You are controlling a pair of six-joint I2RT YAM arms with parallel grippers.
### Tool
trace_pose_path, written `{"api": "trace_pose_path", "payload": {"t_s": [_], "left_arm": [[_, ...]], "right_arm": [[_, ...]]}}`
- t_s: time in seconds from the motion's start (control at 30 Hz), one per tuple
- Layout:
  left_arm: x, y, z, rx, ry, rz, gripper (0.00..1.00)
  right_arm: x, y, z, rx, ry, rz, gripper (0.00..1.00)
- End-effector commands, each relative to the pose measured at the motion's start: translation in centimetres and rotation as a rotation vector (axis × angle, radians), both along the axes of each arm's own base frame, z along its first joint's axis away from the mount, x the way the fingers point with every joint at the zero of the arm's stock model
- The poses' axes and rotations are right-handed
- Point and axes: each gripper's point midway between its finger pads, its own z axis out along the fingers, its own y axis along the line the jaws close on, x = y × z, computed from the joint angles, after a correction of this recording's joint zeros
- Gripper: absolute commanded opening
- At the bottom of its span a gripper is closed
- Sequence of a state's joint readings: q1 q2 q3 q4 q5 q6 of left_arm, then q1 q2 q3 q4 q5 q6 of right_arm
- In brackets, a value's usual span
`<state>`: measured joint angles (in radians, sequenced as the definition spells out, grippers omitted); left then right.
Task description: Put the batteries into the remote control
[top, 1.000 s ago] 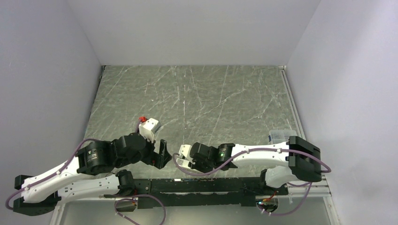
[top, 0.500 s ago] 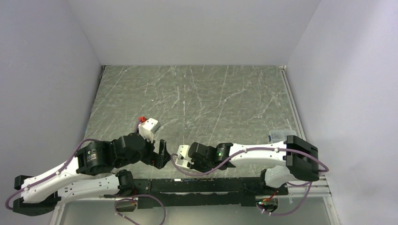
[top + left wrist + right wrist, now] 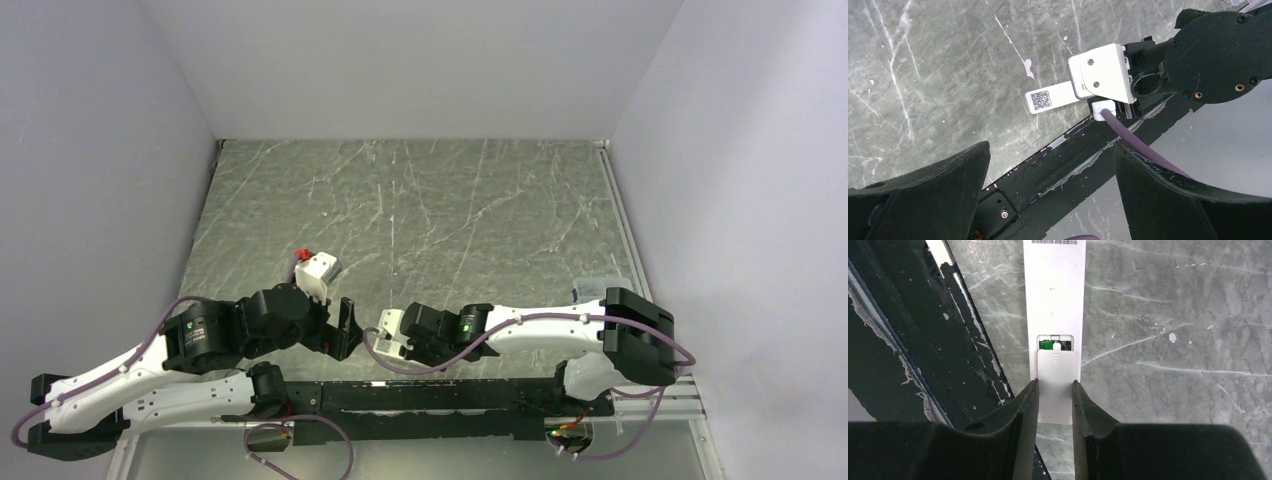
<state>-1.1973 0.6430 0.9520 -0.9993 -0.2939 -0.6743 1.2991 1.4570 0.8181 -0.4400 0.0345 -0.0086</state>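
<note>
The right gripper (image 3: 1054, 400) is closed on the battery cover of the remote control (image 3: 1054, 300), one finger against each long edge. The remote lies back-up on the marble table (image 3: 1173, 315), running straight away from the jaws. Its cover (image 3: 1057, 377) sits partly slid, leaving a green part visible. The left gripper (image 3: 1048, 180) hovers nearby, jaws wide and empty.

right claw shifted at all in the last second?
Yes, slightly. In the top view the right claw, shut on the remote control's battery cover, crept left toward the left claw, judged against the black rail.
</note>
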Motion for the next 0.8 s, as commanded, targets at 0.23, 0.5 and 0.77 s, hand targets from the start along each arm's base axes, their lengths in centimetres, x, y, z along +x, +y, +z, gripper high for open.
{"api": "trace_pose_path", "payload": {"t_s": [0.23, 0.5, 0.77], "left_arm": [[0.26, -0.30, 0.62, -0.029, -0.018, 0.008, 0.99], [0.28, -0.31, 0.54, -0.025, -0.017, 0.009, 0.99], [0.30, -0.32, 0.50, -0.023, -0.018, 0.008, 0.99]], "right_arm": [[0.91, 1.36, 1.17, 0.034, -0.023, 0.000, 0.23], [0.87, 1.43, 1.16, 0.035, -0.020, 0.001, 0.28], [0.79, 1.56, 1.06, 0.030, -0.013, 0.006, 0.33]]}}
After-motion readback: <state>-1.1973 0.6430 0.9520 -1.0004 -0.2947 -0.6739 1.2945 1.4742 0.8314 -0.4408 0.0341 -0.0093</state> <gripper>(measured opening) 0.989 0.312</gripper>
